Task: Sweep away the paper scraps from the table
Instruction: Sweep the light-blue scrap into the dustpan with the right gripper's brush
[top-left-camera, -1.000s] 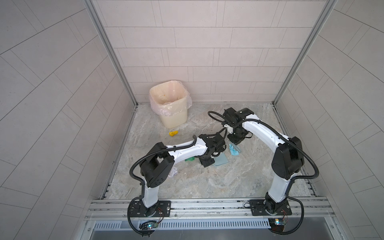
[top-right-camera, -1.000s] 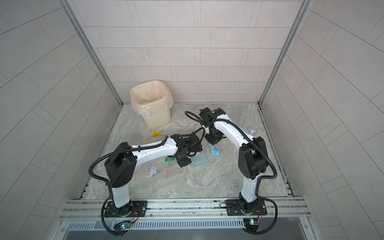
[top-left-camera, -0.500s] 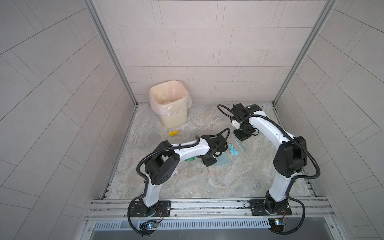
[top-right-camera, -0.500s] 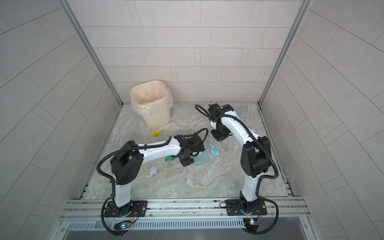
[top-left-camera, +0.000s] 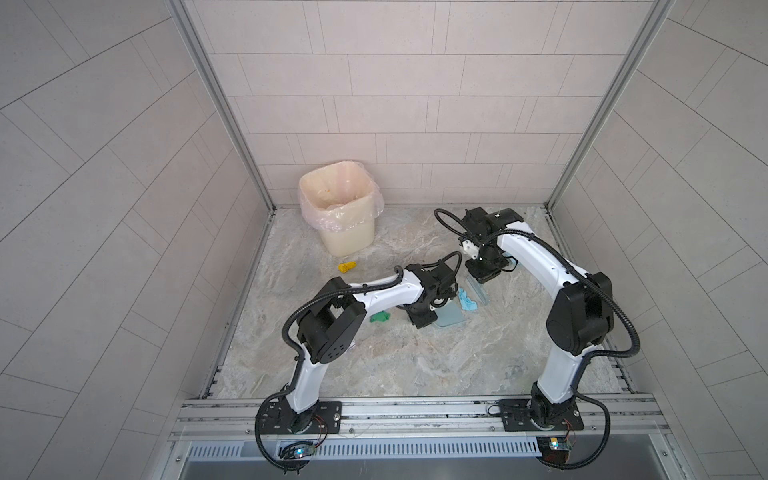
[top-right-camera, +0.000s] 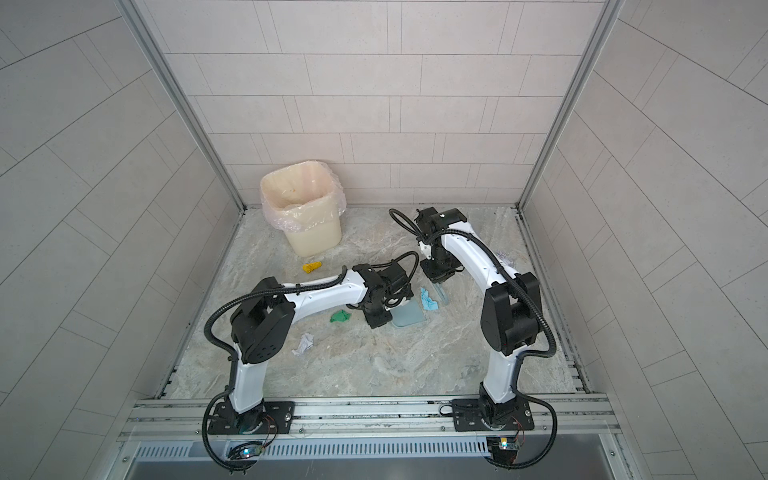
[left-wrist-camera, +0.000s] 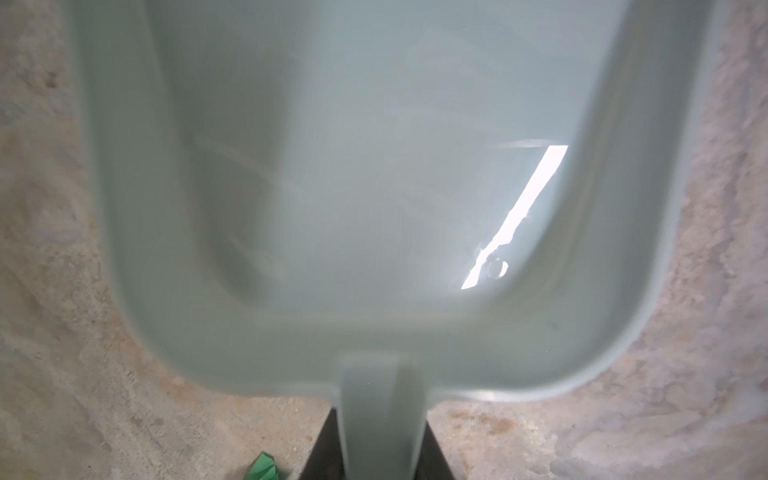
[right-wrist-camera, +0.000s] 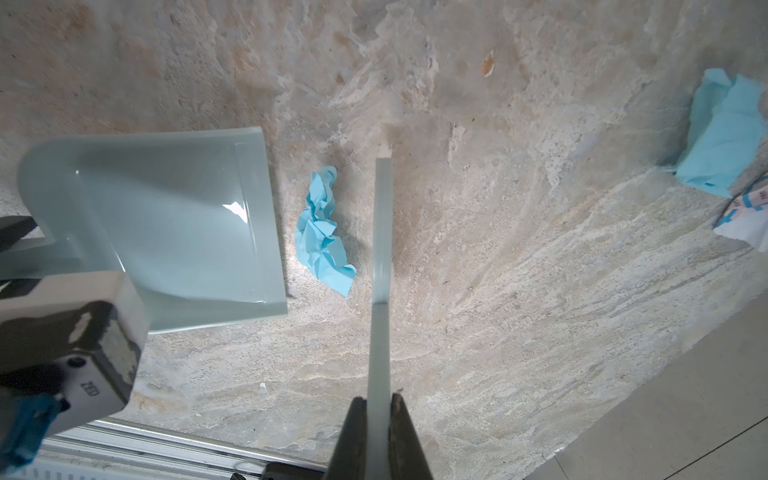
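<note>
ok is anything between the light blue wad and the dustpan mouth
Nothing visible. The light blue paper wad lies on bare table beside the open lip of the dustpan, with the brush on its other side.

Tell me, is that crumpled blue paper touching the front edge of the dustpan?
Apart. The right wrist view shows a thin strip of bare table between the blue paper scrap and the front edge of the dustpan.

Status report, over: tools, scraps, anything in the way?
Left tool shut on dustpan, right tool shut on brush. Blue scrap between brush and dustpan lip. Nothing else between them; yellow scrap, green scrap lie apart.
</note>
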